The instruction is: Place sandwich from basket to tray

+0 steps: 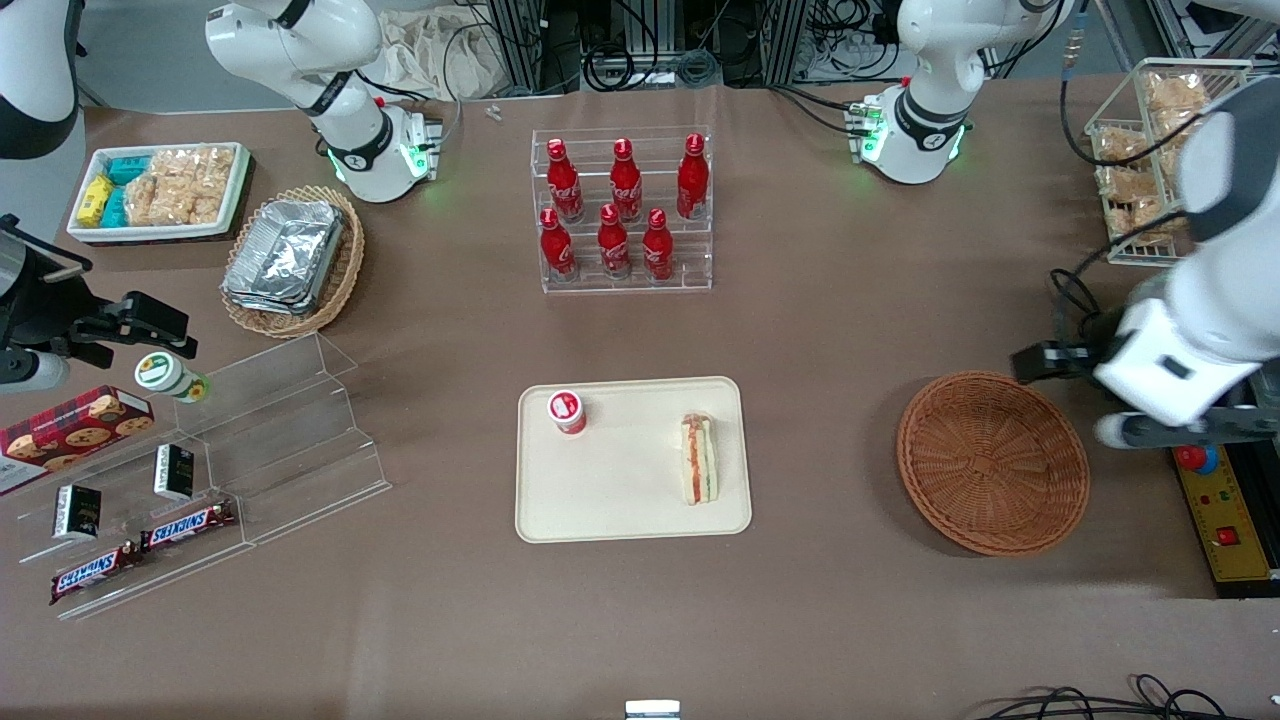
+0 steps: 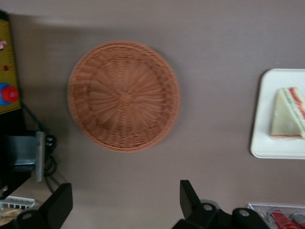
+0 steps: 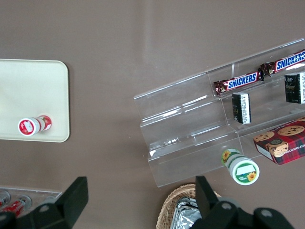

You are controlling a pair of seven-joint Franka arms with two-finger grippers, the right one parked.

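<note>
The sandwich (image 1: 699,458) (image 2: 288,114) lies flat on the cream tray (image 1: 632,500) (image 2: 267,143), near the tray's edge that faces the basket. The round reddish-brown wicker basket (image 1: 992,460) (image 2: 124,95) sits on the table toward the working arm's end, with nothing in it. My left gripper (image 1: 1045,362) (image 2: 123,202) hangs above the bare table just beside the basket's rim, a little farther from the front camera than the basket. Its fingers (image 2: 188,196) stand wide open with nothing between them.
A small red-capped cup (image 1: 566,411) stands on the tray. A clear rack of red bottles (image 1: 623,210) stands farther back. A wire basket of snacks (image 1: 1150,150) and a yellow control box (image 1: 1225,510) sit by the working arm. A clear stepped stand (image 1: 270,440) lies toward the parked arm's end.
</note>
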